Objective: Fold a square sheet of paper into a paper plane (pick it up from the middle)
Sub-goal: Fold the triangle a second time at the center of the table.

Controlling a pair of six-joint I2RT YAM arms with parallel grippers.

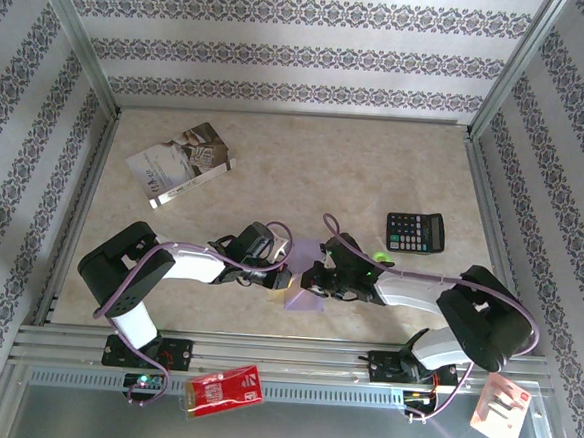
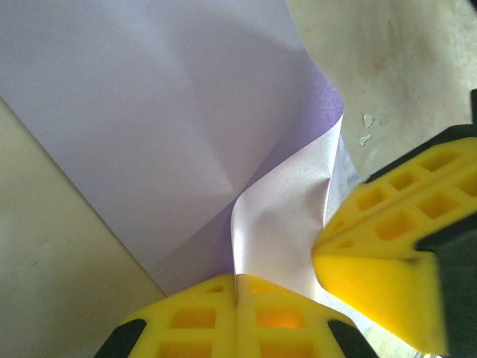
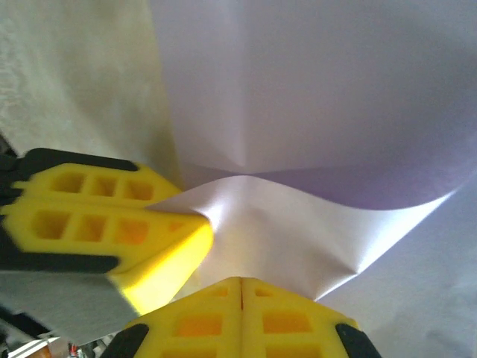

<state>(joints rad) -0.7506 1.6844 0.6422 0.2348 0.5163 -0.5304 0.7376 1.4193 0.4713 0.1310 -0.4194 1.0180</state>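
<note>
Starting on the left, the printed booklet (image 1: 181,163) lies well apart from my work, toward the far left corner of the worktop (image 1: 377,155). My left end effector (image 2: 237,292) is squeezed tight, with a raised bit of the square sheet of paper (image 2: 164,112) pinched between its yellow pads. The sheet sits near the front edge, between my two arms. Its middle bulges up while the rest lies flat. My right end effector (image 3: 241,292) is squeezed tight too, on the same raised bit, just beside the left one. The calculator (image 1: 415,232) sits off to the right.

I think the thin paper could rip or get an ugly crumple if my arms pull apart or twist different ways. It could also slip out if one side lets go early.
</note>
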